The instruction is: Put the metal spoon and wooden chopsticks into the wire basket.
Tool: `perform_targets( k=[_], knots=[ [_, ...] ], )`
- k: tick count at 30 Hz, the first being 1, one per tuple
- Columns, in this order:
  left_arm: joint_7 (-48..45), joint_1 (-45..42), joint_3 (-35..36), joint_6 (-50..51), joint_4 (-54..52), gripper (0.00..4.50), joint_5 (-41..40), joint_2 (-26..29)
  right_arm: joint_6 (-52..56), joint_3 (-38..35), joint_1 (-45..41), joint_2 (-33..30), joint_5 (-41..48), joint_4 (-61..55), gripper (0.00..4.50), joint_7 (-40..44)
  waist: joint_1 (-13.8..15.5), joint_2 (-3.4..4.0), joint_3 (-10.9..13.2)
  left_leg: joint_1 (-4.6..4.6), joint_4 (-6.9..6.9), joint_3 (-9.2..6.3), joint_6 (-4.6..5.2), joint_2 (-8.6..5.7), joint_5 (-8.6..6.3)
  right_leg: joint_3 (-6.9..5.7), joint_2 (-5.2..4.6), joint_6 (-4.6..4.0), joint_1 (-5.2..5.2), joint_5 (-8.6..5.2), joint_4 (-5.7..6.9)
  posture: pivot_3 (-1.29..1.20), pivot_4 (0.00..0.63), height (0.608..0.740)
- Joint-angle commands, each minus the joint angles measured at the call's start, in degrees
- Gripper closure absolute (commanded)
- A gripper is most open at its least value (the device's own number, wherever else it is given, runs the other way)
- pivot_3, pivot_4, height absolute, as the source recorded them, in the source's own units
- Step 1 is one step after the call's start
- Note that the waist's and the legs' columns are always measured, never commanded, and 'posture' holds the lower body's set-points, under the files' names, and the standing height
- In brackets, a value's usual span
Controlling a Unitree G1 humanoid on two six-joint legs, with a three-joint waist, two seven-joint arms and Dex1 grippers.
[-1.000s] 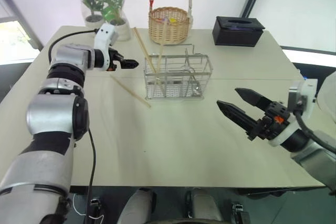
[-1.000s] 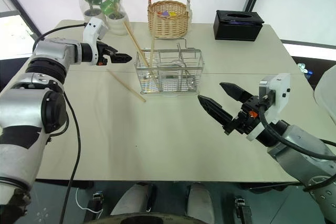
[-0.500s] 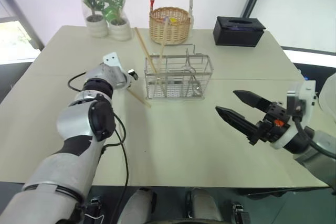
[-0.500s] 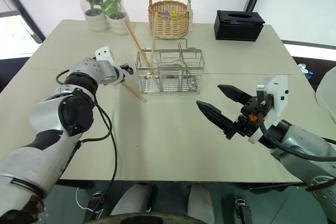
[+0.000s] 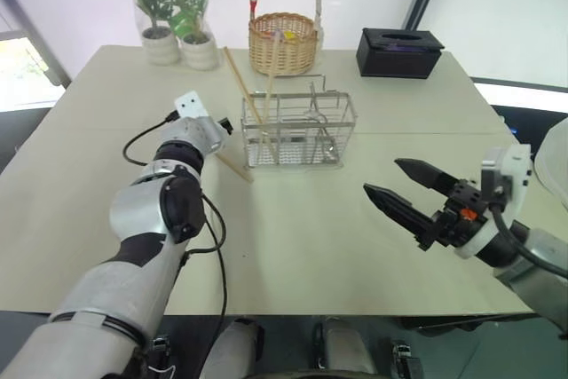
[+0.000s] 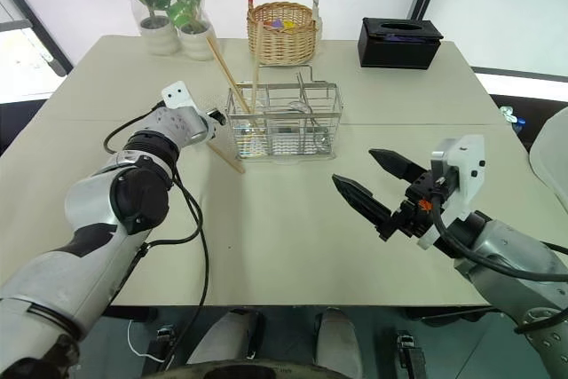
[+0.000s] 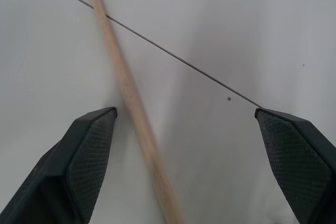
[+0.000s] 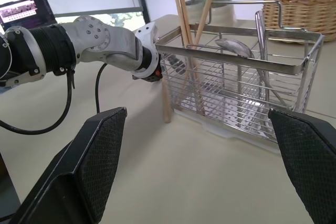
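1. L gripper: my fingers are spread wide, pointed down at the table, w/ one loose wooden chopstick lying flat between them. The stick sits nearer one finger than the other; no pad contact is visible in the L wrist view. Nothing is pinched.

2. Head view: the same chopstick lies on the tabletop just beside the L end of the wire basket, running diagonally, its far part hidden behind my L wrist.

3. Wire basket: stands upright approx. mid-table, toward the far side. Its L compartment holds wooden chopsticks standing tilted, tips above the rim. Next compartment over holds the metal spoon, bowl up near rim level, handle down inside.

4. R gripper: my two black fingers are spread apart, held above the table on the R side, well apart from the basket, pointing toward it. Empty.

5. Other items along the far edge of the table:
- round wicker basket w/ tall hoop handle, directly behind the wire basket;
- black tissue box, to the R of the wicker basket;
- two potted plants at the far L corner.

6. A thin dark seam line crosses the tabletop beneath the chopstick in the L wrist view.
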Motion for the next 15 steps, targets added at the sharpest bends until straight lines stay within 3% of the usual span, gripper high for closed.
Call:
perform_targets(
  k=[1, 7, 15],
  knots=[
    [1.8, 0.6, -0.5, 0.0, 0.4, 1.28, 0.4, 0.3, -0.8, -2.1, -0.2, 0.5, 0.2, -1.5, 0.00, -0.4, 0.1, 0.00, 0.0, 0.00, 0.00, 0.00, 0.00, 0.00, 0.00, 0.00, 0.00, 0.00, 0.00, 0.00, 0.00, 0.00, 0.150, 0.655],
    [3.1, 0.4, -0.4, -0.4, 0.4, 4.37, 0.6, 0.2, -0.7, -2.0, -0.5, 0.3, 0.2, -1.3, 0.00, 0.0, 0.9, -0.02, 0.0, -0.01, 0.00, 0.00, 0.00, -0.03, 0.00, -0.01, 0.01, 0.00, 0.01, 0.00, 0.01, 0.00, 0.150, 0.655],
    [4.2, 0.6, -0.1, -0.9, 0.4, 4.44, 0.6, 0.9, -0.5, -1.0, -1.4, 0.3, -0.7, -1.0, 0.00, 0.6, 1.5, -0.02, 0.0, 0.00, 0.00, 0.04, 0.00, -0.02, 0.00, 0.00, 0.01, 0.00, -0.03, 0.00, 0.02, 0.00, 0.150, 0.655]
  ],
)
